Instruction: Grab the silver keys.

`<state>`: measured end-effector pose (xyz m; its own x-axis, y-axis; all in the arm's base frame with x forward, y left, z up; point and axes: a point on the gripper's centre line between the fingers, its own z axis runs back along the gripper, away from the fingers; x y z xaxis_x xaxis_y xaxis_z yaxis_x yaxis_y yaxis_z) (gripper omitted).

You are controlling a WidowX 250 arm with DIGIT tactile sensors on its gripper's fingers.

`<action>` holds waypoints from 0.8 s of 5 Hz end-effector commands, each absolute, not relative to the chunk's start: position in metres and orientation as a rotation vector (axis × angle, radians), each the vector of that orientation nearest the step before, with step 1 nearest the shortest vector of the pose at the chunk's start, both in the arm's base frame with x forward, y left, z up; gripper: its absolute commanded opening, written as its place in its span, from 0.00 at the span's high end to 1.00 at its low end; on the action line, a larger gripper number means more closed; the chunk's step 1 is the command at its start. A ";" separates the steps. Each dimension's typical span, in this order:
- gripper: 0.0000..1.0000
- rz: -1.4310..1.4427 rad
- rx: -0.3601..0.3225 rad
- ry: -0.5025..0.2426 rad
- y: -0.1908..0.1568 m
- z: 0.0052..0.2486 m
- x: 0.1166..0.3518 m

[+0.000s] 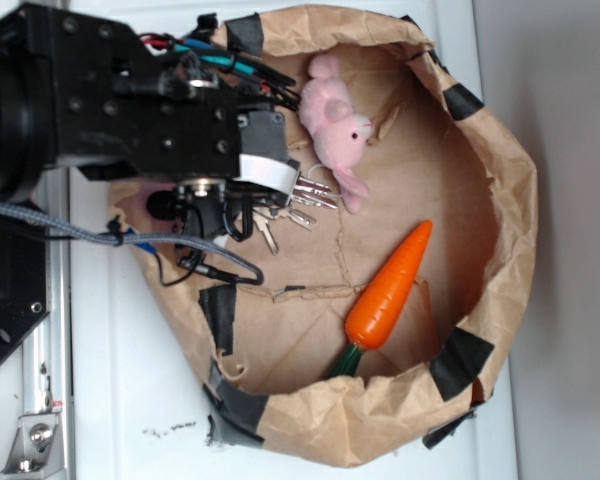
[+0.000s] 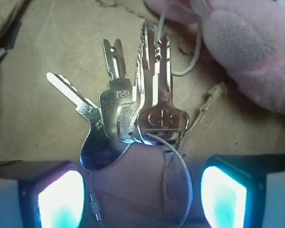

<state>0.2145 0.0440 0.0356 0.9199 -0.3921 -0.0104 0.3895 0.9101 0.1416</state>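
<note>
Two spread pads [image 2: 61, 199] flanking silver keys [image 2: 133, 118]

The bunch of shiny silver metal keys [image 1: 298, 205] [image 2: 133, 111] lies inside the crumpled brown paper basin [image 1: 510, 190], just beside the pink plush bunny [image 1: 335, 130] [image 2: 249, 45]. The orange plastic carrot [image 1: 390, 290] lies in the basin, apart from both. The black robot gripper [image 1: 225, 205] [image 2: 142, 194] hangs over the keys' wire ring [image 2: 183, 180].

a brown paper bag [image 1: 500, 200] with black tape patches lies open on a white surface [image 1: 130, 400]. inside, a pink plush bunny [image 1: 335, 125] sits just beside the silver keys [image 1: 298, 205], partly hidden under the black robot arm [image 1: 130, 100]. an orange toy carrot [image 1: 388, 290] lies well apart.
</note>
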 end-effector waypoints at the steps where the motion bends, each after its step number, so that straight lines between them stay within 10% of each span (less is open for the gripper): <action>1: 0.00 -0.410 0.181 -0.057 0.041 0.033 0.219; 4: 0.00 -0.405 0.211 -0.077 0.043 0.022 0.218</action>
<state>0.2170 0.0461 0.0220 0.9181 -0.3956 0.0232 0.3822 0.8995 0.2118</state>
